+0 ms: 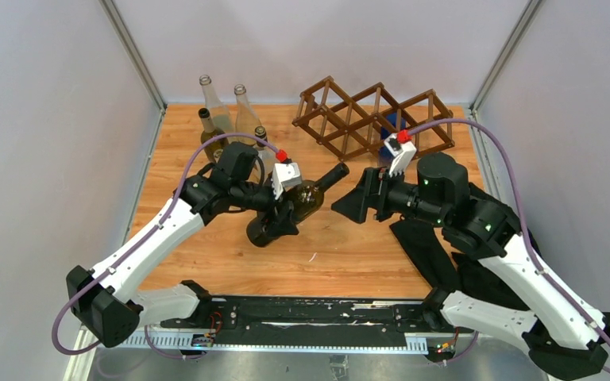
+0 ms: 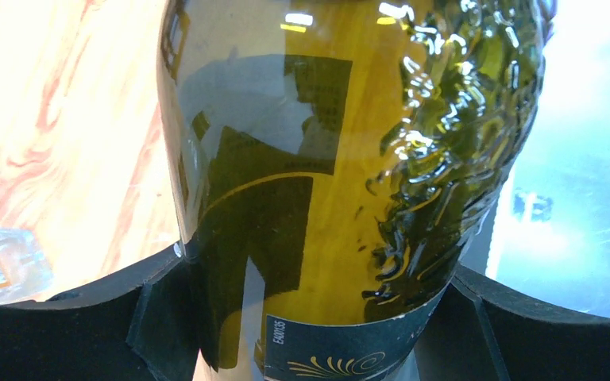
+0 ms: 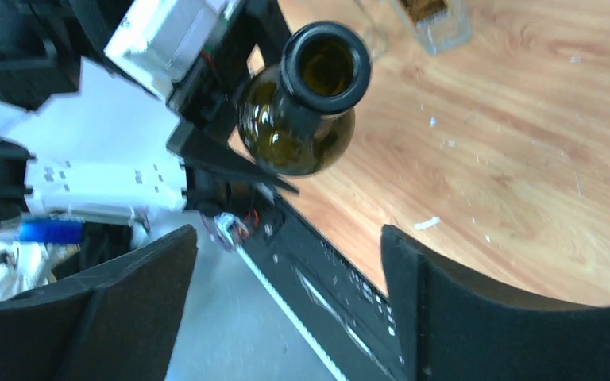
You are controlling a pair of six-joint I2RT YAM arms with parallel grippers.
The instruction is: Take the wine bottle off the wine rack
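The wine bottle (image 1: pixel 311 198) is off the wine rack (image 1: pixel 373 119), tilted over the middle of the worktop (image 1: pixel 349 254). The left pincer (image 1: pixel 284 216) grips its fat part. The right pincer (image 1: pixel 355 202) gapes wide and empty near its mouth.

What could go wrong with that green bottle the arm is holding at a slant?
The left gripper alone clamps the wine bottle around its smooth glass body, so it might slip and hit the table. The open right gripper sits close to the bottle's mouth and could bump it. The standing bottles behind the left arm could get knocked.
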